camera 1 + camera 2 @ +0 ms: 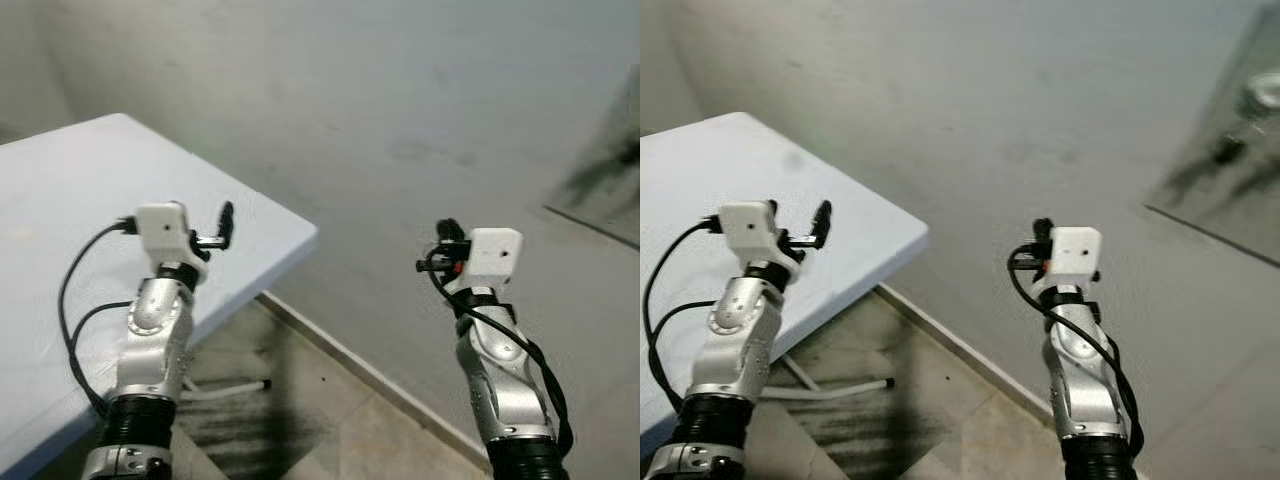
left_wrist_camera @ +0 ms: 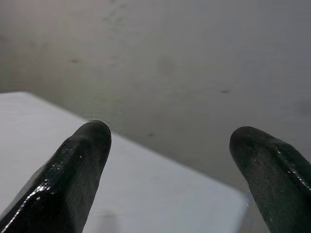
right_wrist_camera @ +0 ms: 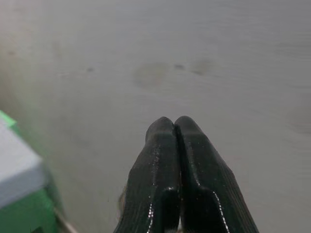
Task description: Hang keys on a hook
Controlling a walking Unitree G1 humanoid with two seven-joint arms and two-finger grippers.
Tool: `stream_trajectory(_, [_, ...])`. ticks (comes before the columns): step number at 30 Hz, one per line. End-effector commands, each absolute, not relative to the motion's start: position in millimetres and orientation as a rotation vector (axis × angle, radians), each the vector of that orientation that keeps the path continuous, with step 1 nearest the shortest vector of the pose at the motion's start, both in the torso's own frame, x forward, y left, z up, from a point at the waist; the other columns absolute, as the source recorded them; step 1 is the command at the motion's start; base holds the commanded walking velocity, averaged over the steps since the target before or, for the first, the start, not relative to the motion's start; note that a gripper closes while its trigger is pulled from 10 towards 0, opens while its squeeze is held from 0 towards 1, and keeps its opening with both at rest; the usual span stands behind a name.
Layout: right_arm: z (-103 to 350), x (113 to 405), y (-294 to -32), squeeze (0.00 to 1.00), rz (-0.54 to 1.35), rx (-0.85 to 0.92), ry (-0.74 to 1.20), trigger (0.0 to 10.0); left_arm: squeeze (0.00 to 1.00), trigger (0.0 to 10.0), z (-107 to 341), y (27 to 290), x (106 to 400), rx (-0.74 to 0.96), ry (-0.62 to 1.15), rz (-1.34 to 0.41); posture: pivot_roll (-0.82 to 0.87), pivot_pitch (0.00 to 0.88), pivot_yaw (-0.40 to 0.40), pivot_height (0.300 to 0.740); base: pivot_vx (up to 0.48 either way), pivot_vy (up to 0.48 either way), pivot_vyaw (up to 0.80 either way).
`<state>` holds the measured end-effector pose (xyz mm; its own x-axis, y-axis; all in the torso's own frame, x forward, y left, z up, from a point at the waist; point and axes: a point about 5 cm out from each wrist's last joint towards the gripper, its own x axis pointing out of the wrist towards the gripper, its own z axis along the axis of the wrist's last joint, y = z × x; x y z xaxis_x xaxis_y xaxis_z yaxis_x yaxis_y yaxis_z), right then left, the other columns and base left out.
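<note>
My left gripper point(image 1: 217, 232) is raised over the near corner of a white table point(image 1: 80, 190). It is open, and in the left wrist view its two black fingers point(image 2: 80, 165) stand wide apart with only the table top and wall between them. My right gripper point(image 1: 447, 235) is held up in front of a bare grey wall point(image 1: 400, 100), to the right of the table. Its fingers point(image 3: 160, 160) are pressed together, and I see nothing between them.
The table's corner point(image 1: 305, 235) juts toward the wall, and a white table foot point(image 1: 235, 388) lies on the tiled floor point(image 1: 330, 410) beneath it. A reflective panel point(image 1: 1230, 160) leans or hangs on the wall at the far right.
</note>
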<state>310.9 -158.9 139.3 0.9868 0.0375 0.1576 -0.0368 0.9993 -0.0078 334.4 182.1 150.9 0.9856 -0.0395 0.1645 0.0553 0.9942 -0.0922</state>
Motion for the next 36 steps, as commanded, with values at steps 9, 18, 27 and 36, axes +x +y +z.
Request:
stream_trajectory(9, [145, 312, -164, 0.00, 0.018, -0.011, -0.178, 10.0, 0.00, 10.0, 153, 174, 339, -0.066, -0.137, -0.051, -0.04, 0.000, -0.004, 0.740, 0.000, 0.000, -0.77])
stream_trajectory(18, [144, 311, -164, 0.00, 0.013, -0.007, -0.176, 10.0, 0.00, 10.0, 153, 171, 339, -0.062, -0.133, -0.059, -0.05, 0.000, 0.001, 0.740, 0.000, 0.000, -0.77])
stream_trajectory(27, [143, 310, -165, 0.00, -0.001, -0.010, -0.173, 10.0, 0.00, 10.0, 151, 161, 337, -0.069, -0.121, -0.085, -0.05, 0.000, 0.008, 0.740, 0.000, 0.000, -0.75])
stream_trajectory(36, [137, 311, -168, 0.00, -0.095, 0.009, -0.111, 10.0, 0.00, 10.0, 150, 151, 337, -0.078, -0.112, -0.125, -0.06, 0.000, 0.020, 0.740, 0.000, 0.000, -0.08])
